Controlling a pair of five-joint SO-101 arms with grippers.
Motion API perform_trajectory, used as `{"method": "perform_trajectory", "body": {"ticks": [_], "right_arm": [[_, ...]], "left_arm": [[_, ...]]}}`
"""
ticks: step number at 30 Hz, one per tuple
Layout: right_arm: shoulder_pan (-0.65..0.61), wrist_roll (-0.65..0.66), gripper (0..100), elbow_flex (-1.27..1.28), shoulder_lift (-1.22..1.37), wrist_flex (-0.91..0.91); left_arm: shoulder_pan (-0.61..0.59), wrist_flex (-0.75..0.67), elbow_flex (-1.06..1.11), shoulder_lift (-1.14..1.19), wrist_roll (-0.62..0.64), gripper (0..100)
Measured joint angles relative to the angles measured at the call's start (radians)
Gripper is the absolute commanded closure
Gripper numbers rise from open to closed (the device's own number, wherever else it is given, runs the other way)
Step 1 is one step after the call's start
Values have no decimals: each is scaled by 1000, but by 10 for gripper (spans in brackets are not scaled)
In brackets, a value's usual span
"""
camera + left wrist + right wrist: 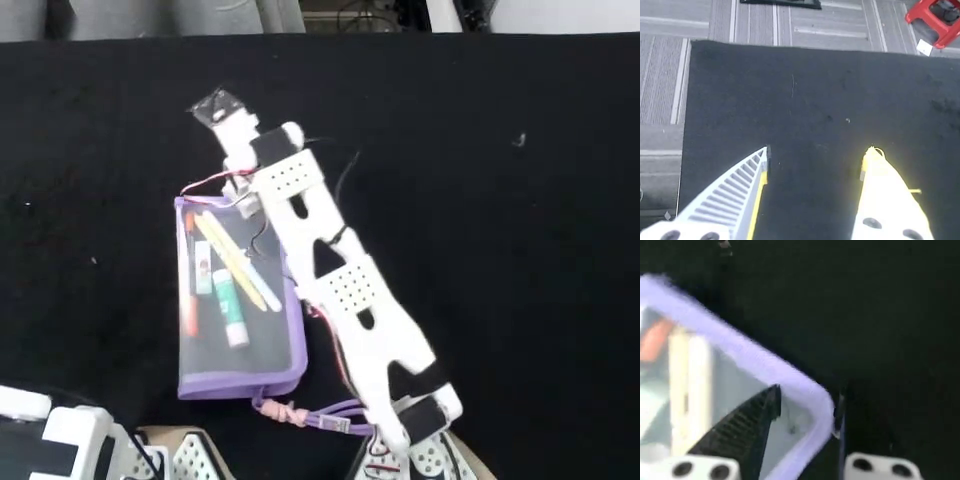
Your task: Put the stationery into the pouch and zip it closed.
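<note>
A clear pouch (240,350) with a purple rim lies flat on the black table (480,200). Inside it are an orange pen (188,290), a yellow pencil (235,262) and a glue stick (230,310). My right arm stretches from the front right to the pouch's far right corner. There my right gripper (240,195) (807,402) is part open astride the purple rim (790,380), one finger over the clear window and the other outside the edge. My left gripper (817,152) is open over bare black table, with nothing between its fingers.
A pink tassel (280,410) and a purple strap (335,415) trail from the pouch's near right corner, close to the right arm's base. The left arm's base (70,440) sits at the front left. Grey floor and a red stool (935,20) lie beyond the table edge.
</note>
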Motion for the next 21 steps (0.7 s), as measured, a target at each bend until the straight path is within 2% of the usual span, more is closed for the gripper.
{"method": "perform_trajectory", "body": {"ticks": [9, 14, 21], "right_arm": [[63, 2, 808, 196, -270, 0], [34, 2, 810, 517, -522, 0], [-109, 9, 810, 1086, -968, 0]], "left_arm": [[0, -5, 5, 0, 0, 702], [0, -5, 5, 0, 0, 702], [0, -5, 5, 0, 0, 702]]}}
